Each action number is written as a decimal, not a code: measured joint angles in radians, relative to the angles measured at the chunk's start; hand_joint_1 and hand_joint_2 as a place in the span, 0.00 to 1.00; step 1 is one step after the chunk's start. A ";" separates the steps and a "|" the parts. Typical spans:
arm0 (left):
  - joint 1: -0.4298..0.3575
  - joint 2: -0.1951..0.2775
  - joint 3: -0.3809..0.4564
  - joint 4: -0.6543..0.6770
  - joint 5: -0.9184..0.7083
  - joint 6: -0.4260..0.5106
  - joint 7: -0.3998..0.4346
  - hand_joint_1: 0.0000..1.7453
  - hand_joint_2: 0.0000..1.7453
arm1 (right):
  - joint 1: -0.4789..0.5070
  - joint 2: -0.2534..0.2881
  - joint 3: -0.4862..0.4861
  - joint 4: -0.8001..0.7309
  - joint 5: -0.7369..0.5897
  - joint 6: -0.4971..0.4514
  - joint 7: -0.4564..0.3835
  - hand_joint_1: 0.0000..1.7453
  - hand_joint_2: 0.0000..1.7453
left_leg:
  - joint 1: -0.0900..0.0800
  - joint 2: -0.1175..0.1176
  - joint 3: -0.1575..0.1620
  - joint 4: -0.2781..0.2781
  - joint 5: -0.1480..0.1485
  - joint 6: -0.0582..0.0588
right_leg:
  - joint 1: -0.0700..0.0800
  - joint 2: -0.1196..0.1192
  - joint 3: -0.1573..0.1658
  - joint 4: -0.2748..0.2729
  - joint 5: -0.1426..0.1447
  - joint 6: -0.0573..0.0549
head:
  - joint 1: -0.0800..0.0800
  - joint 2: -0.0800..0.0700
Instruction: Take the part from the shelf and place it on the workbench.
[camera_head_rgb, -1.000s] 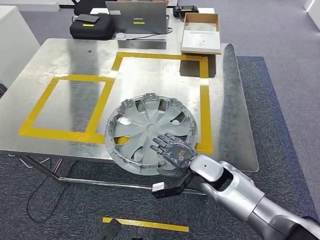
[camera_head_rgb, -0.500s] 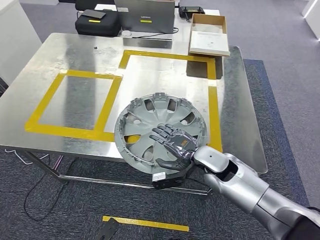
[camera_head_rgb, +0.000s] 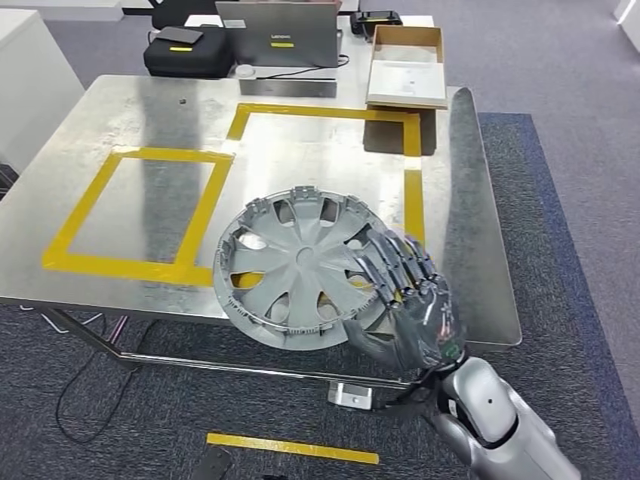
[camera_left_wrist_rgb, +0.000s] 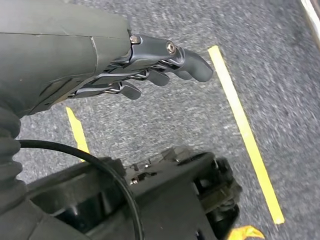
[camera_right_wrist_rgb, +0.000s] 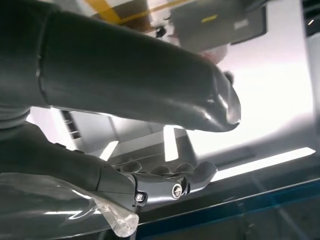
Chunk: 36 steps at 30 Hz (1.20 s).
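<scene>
1. The part, a grey plastic hubcap (camera_head_rgb: 304, 265), is seen lying flat, face down, on the steel workbench (camera_head_rgb: 151, 110). Its near rim overhangs the bench's front edge a little; the rest sits across the yellow tape outline (camera_head_rgb: 411, 180).
2. The right hand (camera_head_rgb: 411, 300) is found at the hubcap's near-right rim, palm down, wrist low and just off the bench edge.
3. Its fingers (camera_head_rgb: 385, 262) are spread and reach inward over the rim toward the hub. Whether the rim is pinched from below by the thumb cannot be told; the underside is hidden. No firm grip is evident in the right wrist view either.
4. Key relation: the hubcap lies fwd and to the left of the fingers. As a round disc it has no long axis, so approach angle matters little; only the rim contact counts.
5. The left hand (camera_left_wrist_rgb: 158, 70) is seen hanging over carpet w/ fingers loosely curled, nothing held. The right hand is clearly nearer.
6. Judged: placement is nearly done. Next move likely calls for the fingers to be lifted clear and drawn back toward the robot w/o dragging the overhanging rim off the edge.
</scene>
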 joint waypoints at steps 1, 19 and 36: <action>0.002 0.000 0.004 0.000 0.003 0.006 0.000 0.00 0.00 | 0.034 0.001 -0.028 -0.030 0.002 -0.015 -0.003 0.00 0.00 | 0.000 0.000 0.023 -0.044 0.029 0.003 | 0.000 0.001 0.002 0.000 -0.001 0.000 | 0.000 0.000; 0.011 -0.008 0.051 0.000 0.038 0.064 0.034 0.00 0.00 | 0.304 0.036 -0.272 -0.300 -0.020 -0.105 -0.091 0.00 0.00 | -0.005 0.003 0.120 -0.293 0.147 0.043 | -0.003 0.007 0.045 0.041 -0.063 0.047 | 0.003 0.000; 0.008 -0.007 0.075 0.000 0.042 0.072 0.014 0.00 0.00 | 0.335 0.116 -0.293 -0.383 -0.312 -0.105 -0.310 0.00 0.00 | -0.010 0.002 0.244 -0.317 0.053 0.024 | 0.008 0.000 -0.028 0.002 0.042 0.011 | -0.001 0.000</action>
